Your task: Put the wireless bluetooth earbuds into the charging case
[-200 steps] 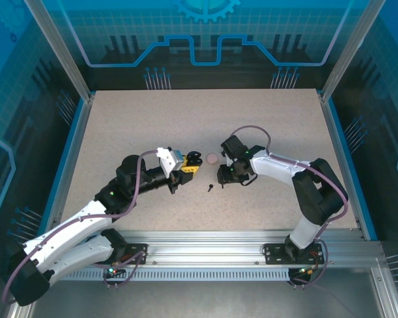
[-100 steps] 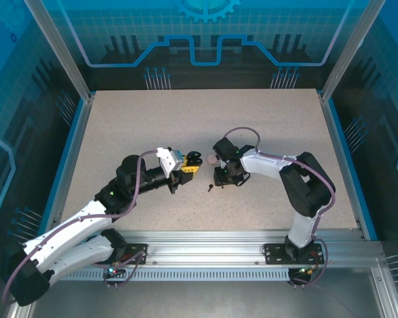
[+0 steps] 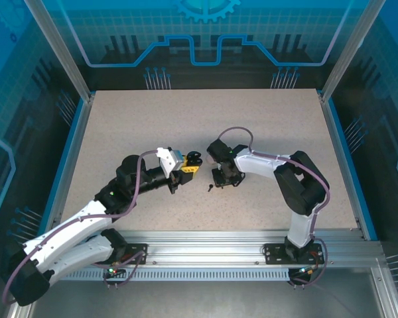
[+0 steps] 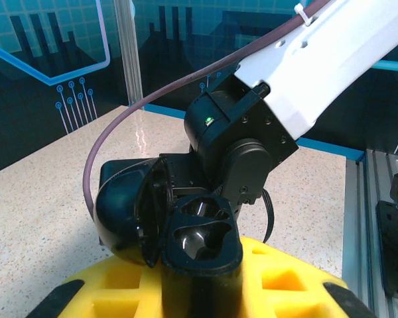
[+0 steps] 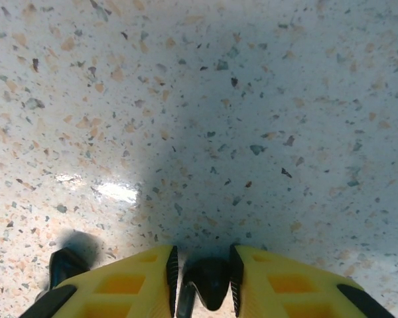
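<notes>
The left arm (image 3: 86,218) is stretched from the near left corner towards the middle of the table (image 3: 152,119), its forearm raised and its wrist turned towards the right arm; the left gripper (image 3: 191,165) is closed tight on the black charging case (image 4: 199,238), which is held well above the table between the yellow fingers (image 4: 285,278); the case is seen open, its lid (image 4: 129,215) swung up to one side and its two moulded recesses bare

The right arm (image 3: 288,179) is folded sharply, its elbow raised on the right side and its forearm brought back towards the centre, so that the wrist is pointed steeply down at the table close to the case; the right gripper (image 5: 203,265) is drawn in narrow, and a black earbud (image 5: 211,285) lies between its yellow fingers, not yet gripped, the pads closing towards its sides just above the speckled surface

A second black earbud (image 3: 211,187) is left lying on the table just beside the right gripper, on the near side of the case and apart from it
</notes>
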Motion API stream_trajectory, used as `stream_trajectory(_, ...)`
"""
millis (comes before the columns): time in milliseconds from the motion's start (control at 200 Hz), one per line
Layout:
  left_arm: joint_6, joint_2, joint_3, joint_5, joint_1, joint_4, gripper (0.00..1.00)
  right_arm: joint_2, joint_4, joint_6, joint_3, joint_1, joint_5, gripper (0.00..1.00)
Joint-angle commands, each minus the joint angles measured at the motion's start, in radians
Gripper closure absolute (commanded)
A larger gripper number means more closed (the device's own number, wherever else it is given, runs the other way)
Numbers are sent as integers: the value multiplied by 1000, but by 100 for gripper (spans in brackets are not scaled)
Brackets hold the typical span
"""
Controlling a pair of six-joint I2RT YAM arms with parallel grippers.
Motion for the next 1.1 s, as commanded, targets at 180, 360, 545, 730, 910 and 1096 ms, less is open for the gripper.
stream_trajectory(180, -1, -25, 28, -23, -6, -16, 98, 91, -78, -14, 7, 46, 0, 74)
stream_trajectory(360, 3, -28, 34, -23, -6, -27, 98, 59, -39, -12, -14, 35, -50, 79)
stream_trajectory(545, -4, -30, 29, -22, -7, -25, 98, -67, 79, 0, -97, -12, -122, 80)
stream_trajectory(730, -29, -19, 14, -15, -7, -1, 98, -198, 167, -30, -169, -87, -208, 80)
stream_trajectory(910, -43, -10, 6, -15, -7, 15, 98, -305, 232, -45, -237, -142, -268, 80)
stream_trajectory(1096, -109, 28, -16, 22, -7, 81, 98, -531, 382, -55, -354, -217, -382, 81)
